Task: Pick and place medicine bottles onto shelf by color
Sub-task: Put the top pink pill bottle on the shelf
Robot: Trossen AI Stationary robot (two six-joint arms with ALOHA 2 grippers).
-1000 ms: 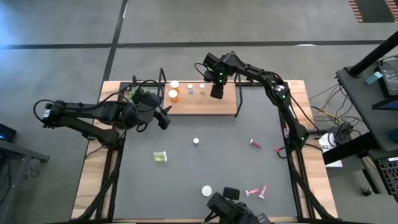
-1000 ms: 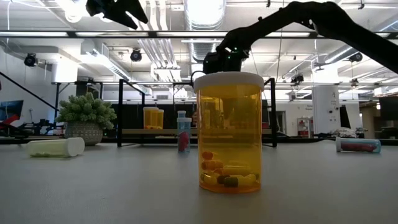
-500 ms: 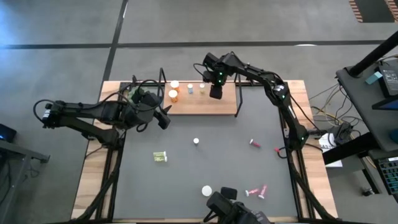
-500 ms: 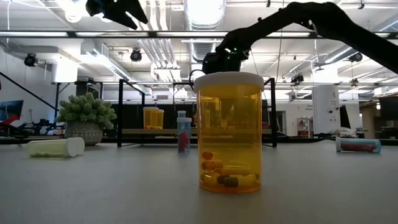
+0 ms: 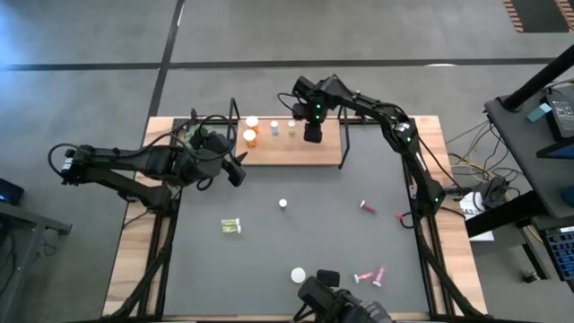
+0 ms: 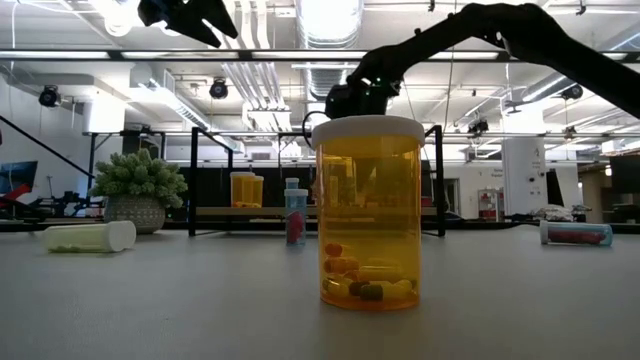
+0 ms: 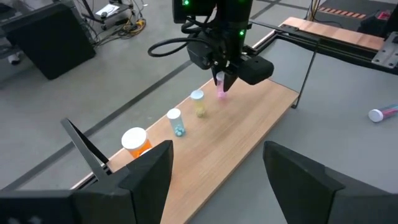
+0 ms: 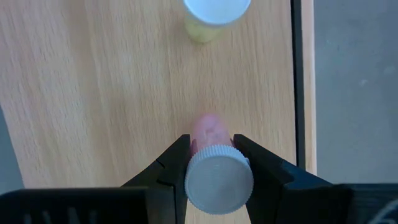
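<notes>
Partly loaded: on the shelf, at 12 o'clock on the table, two orange bottles at its 9 o'clock end, then a bluish bottle and a yellow-green bottle in a row. Still loose on the mat: large orange bottle at 6 o'clock, two green bottles lying at 8 o'clock, small white-capped bottle at centre, pink bottles lying at 5 o'clock, and pink bottle at 3 o'clock. Judged roughly half done. Right gripper over the shelf's 3 o'clock half, fingers clamped tight on the pink bottle just under its white cap, upright, next past the yellow-green bottle; whether the base touches the board cannot be told. Left gripper waiting at the shelf's 9 o'clock corner, fingers spread apart, holding nothing.
</notes>
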